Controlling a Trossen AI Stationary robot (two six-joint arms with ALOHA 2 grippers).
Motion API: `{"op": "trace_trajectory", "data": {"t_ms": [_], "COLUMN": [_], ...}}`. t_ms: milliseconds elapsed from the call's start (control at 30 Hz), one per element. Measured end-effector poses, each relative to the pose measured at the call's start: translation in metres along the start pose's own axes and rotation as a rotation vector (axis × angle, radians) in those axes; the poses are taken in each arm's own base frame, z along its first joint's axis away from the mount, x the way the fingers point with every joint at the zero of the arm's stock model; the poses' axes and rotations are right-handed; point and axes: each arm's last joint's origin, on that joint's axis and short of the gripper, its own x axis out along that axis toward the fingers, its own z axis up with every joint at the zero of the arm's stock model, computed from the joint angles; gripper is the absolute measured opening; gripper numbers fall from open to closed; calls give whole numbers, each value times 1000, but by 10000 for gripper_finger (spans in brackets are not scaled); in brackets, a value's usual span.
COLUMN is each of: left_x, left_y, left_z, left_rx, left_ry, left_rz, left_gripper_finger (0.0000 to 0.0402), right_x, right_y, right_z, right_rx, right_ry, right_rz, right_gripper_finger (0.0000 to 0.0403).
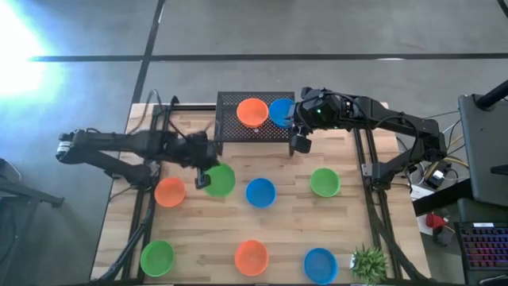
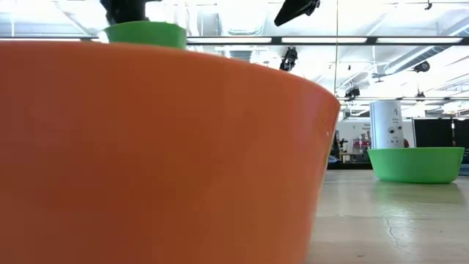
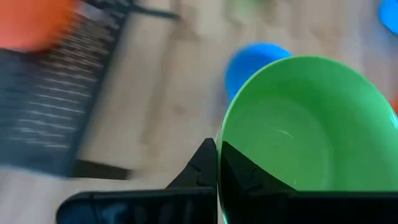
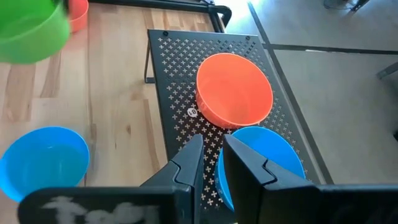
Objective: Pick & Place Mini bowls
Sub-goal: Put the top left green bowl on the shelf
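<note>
Item: green bowl (image 1: 221, 179), left-centre of the counter (image 1: 286, 222), rim pinched in the closed left claw (image 1: 203, 180); appears lifted. Destination, by judgement: black perforated tray (image 1: 238, 127) at the counter's back, lying away and to the right of this claw, already holding an orange bowl (image 1: 252, 112) and a blue bowl (image 1: 280, 111). Right claw (image 1: 300, 143) hangs at the tray's near right corner, part-open, empty.
</note>
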Motion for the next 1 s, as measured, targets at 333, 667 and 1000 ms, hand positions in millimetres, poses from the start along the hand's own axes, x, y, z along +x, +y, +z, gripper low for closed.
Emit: {"op": "trace_trajectory", "data": {"t_ms": [333,667,1000], "left_x": [-44,-26,14], "left_y": [51,123,162], "left_z": [33,34,37], "left_rx": [-152,-300,-299], "left_ry": [-96,-50,74], "left_rz": [227,317,317], "left_gripper_finger": [0,0,0], "right_x": [0,0,0], "right_y": [0,0,0], "right_z": [0,0,0], "right_rx": [0,0,1], "right_ry": [-1,-1,-1], "right_rz": [0,0,0], "right_gripper_finger": [57,57,57]}}
